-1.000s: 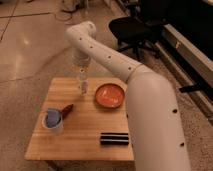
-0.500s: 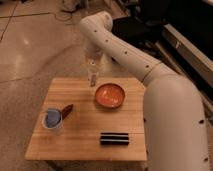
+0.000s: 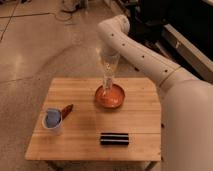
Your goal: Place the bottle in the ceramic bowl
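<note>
**Gripper held over the bowl, nearly shut**

The gripper (image 3: 108,56) is shown above the bowl, its fingers nearly closed, with no bottle between them. The fingers are well above the ceramic bowl (image 3: 118,99), and no bottle is inside it. The placing step is judged not in hand; next, the gripper is to be lowered toward the bowl, with no bottle to release.
</note>
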Robot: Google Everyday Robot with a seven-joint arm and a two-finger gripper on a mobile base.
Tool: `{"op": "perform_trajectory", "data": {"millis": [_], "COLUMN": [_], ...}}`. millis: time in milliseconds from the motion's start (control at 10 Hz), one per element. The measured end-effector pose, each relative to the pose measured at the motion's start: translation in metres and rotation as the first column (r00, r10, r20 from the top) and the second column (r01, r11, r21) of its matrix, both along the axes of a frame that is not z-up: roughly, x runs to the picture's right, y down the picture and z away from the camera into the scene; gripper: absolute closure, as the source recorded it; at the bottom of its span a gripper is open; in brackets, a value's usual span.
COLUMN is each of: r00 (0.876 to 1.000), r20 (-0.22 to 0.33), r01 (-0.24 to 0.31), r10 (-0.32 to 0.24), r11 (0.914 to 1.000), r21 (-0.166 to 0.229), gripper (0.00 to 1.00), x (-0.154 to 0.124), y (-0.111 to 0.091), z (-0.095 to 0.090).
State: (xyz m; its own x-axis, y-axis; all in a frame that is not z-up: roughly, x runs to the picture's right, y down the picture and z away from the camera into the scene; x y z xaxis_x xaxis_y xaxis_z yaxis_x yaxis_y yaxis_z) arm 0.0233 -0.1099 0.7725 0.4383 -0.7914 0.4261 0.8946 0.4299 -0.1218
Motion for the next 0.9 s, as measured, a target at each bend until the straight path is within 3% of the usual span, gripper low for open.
{"op": "perform_trajectory", "data": {"millis": [400, 700, 900], "r00": [1.000, 1.000, 1.000], "r20": [-0.008, -0.004, -0.003], "r01": [-0.022, -0.018, -0.007], "r10": [0.021, 0.018, 0.007], "r11": [0.9941, 0.9903, 0.9895], "r21": [-0.107, -0.138, -0.144], "gripper": [0.51, 0.24, 0.20], "x": [0.007, 0.003, 0.002], "y": [0.046, 0.056, 0.056], "z": [0.018, 0.027, 0.031]}}
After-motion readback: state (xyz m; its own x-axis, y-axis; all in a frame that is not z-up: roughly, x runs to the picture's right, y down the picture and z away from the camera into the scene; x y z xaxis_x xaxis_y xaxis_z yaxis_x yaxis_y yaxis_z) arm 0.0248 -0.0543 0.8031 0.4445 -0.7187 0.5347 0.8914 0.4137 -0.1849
